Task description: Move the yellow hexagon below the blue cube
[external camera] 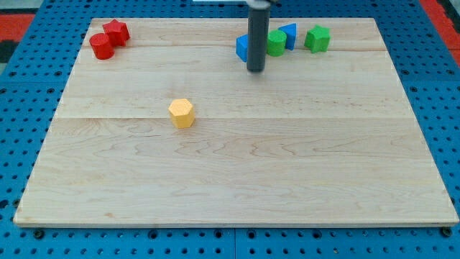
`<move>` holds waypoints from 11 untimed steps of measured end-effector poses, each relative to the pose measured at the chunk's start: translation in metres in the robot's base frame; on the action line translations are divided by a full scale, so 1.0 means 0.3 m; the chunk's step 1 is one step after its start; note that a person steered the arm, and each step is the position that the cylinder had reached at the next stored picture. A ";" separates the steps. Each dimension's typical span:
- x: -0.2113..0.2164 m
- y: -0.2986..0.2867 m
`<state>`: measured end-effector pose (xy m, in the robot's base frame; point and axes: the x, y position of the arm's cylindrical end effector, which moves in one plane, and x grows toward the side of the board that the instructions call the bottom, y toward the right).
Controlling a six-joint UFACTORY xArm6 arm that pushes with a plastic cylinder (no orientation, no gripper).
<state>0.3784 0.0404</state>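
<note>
The yellow hexagon point(182, 113) lies on the wooden board, left of the middle. The blue cube point(243, 47) sits near the view's top, right of centre, partly hidden behind my rod. My tip point(256, 70) rests on the board just below and right of the blue cube, and well up and to the right of the yellow hexagon.
A green cylinder point(276, 42) and a blue triangular block point(289, 35) sit right of the rod, with a green block point(317, 38) further right. A red star point(116, 31) and red cylinder point(101, 47) are at the top left. The board point(237, 180) lies on a blue pegboard.
</note>
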 end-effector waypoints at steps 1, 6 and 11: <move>0.335 -0.134; 0.011 -0.502; -0.153 -0.003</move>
